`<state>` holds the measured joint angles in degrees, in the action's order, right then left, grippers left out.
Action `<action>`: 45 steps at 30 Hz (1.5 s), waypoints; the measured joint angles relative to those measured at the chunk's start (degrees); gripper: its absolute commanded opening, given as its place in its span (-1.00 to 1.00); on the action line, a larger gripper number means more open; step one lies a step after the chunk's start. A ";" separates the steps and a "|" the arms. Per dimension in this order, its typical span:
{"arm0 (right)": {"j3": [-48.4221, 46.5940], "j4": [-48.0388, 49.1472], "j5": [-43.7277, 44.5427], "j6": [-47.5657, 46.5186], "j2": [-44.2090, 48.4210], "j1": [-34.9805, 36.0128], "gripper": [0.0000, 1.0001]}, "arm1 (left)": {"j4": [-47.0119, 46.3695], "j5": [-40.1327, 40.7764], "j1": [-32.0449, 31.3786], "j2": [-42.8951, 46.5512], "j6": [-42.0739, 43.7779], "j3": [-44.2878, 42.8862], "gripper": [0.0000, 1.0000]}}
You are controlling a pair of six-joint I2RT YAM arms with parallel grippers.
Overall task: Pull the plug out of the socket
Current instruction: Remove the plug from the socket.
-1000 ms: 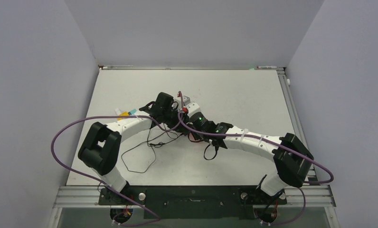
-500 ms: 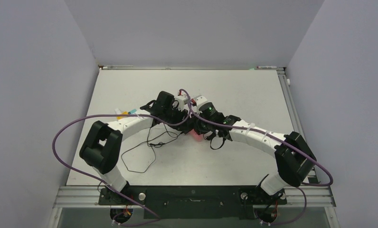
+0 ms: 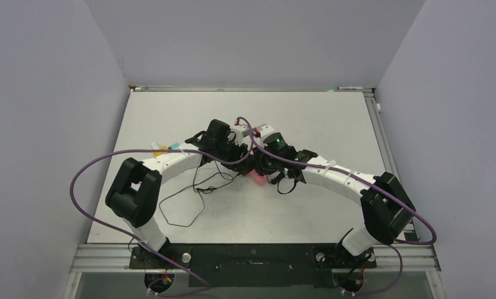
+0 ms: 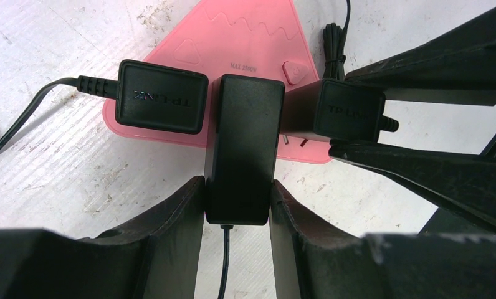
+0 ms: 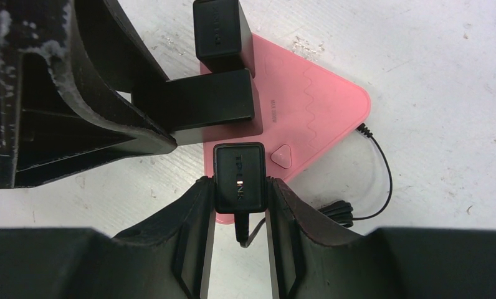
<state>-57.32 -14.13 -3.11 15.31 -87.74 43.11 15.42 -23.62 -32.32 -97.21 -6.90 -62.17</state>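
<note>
I see the left arm reaching toward 2 o'clock and the right arm toward 10. The left hand pinches the tall plug; the right hand pinches the small plug.

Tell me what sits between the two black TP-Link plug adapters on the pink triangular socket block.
A plain black rectangular adapter, gripped by the left gripper; the left wrist view shows it.

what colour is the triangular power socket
The socket is pink, clearest in the right wrist view.
</note>
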 measured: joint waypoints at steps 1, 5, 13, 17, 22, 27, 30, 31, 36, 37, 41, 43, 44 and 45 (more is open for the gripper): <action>0.00 -0.04 0.33 0.11 0.00 0.11 -0.89 | 0.07 -0.04 0.00 -0.13 0.02 -0.15 -1.00; 0.00 -0.15 3.82 0.33 0.00 1.70 -0.89 | 0.66 -0.44 0.00 -0.74 0.04 -0.90 -1.00; -0.02 -1.31 14.49 -0.02 -0.07 7.65 -0.89 | 1.49 -1.75 0.04 -1.03 0.07 -1.22 -1.00; -0.44 -2.01 16.33 -0.13 -0.33 8.61 -0.89 | 1.53 -2.19 0.07 -1.14 0.09 -1.29 -1.00; -0.83 -3.10 17.79 -1.09 -0.39 9.66 -0.89 | 1.86 -2.75 0.11 -1.27 0.09 -1.53 -1.00; -0.87 -3.32 17.88 -1.62 -0.39 9.81 -0.89 | 1.90 -2.89 0.11 -1.29 0.09 -1.53 -1.00; -0.87 -3.32 17.79 -2.32 -0.39 9.90 -0.89 | 1.92 -2.97 0.11 -1.31 0.09 -1.53 -1.00; -0.87 -3.37 17.75 -2.69 -0.39 9.97 -0.89 | 1.92 -3.02 0.11 -1.38 0.09 -1.53 -1.00; -0.87 -3.85 17.88 -4.57 -0.39 10.62 -0.89 | 2.27 -3.26 0.11 -1.51 0.15 -1.68 -1.00; -0.94 -3.98 17.88 -4.76 -0.39 10.67 -0.89 | 2.40 -3.28 0.11 -1.51 0.15 -1.75 -1.00; -1.40 -4.70 17.90 -4.57 -0.39 10.64 -0.89 | 2.47 -3.45 0.11 -1.51 0.11 -1.86 -1.00; -1.49 -4.90 17.53 -4.33 -0.39 10.38 -0.89 | 2.47 -3.54 0.11 -1.51 0.09 -1.86 -1.00; -1.49 -4.90 16.90 -4.24 -0.39 9.99 -0.89 | 2.47 -3.56 0.11 -1.57 0.00 -1.86 -1.00; -1.51 -4.87 16.24 -4.20 -0.37 9.53 -0.89 | 2.47 -3.58 0.11 -1.62 -0.13 -1.92 -1.00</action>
<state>-58.83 -19.00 13.13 11.11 -88.12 52.64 17.89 -27.20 -32.21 -98.83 -7.03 -64.10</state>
